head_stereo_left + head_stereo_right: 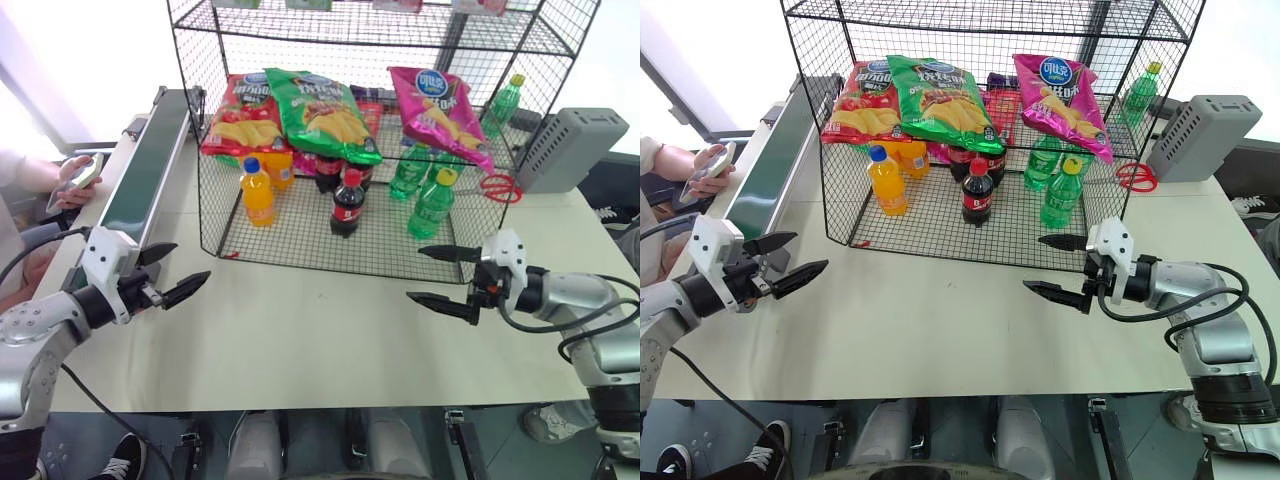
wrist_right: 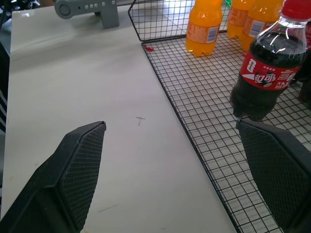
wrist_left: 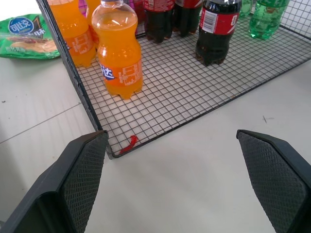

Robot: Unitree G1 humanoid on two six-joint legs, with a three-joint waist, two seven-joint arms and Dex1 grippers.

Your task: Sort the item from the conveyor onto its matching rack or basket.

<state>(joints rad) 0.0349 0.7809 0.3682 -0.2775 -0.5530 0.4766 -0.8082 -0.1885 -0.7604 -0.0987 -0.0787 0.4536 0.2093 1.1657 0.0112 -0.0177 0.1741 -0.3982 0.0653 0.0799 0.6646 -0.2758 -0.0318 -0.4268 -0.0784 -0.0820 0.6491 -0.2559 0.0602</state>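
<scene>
The magenta-pink snack bag point(image 1: 440, 110) lies on the middle tier of the black wire rack point(image 1: 290, 242), at its right end. It sits beside a green bag point(image 1: 320, 112) and a red bag point(image 1: 240, 115). The dark-green conveyor point(image 1: 145, 170) runs along the table's left side. My left gripper point(image 1: 190, 262) hovers open and empty over the table, near the rack's front left corner. In front of the rack's right part, my right gripper point(image 1: 415, 273) is also open and empty. In the wrist views their black fingers point(image 3: 80, 179) point(image 2: 77, 170) stand wide apart.
Orange soda point(image 1: 256, 192), cola point(image 1: 347, 203) and green bottles point(image 1: 432, 203) stand on the rack's bottom tier. A grey ribbed box point(image 1: 570, 150) and a red object point(image 1: 500, 187) sit at the right. A person's hand with a phone point(image 1: 75, 180) rests left of the conveyor.
</scene>
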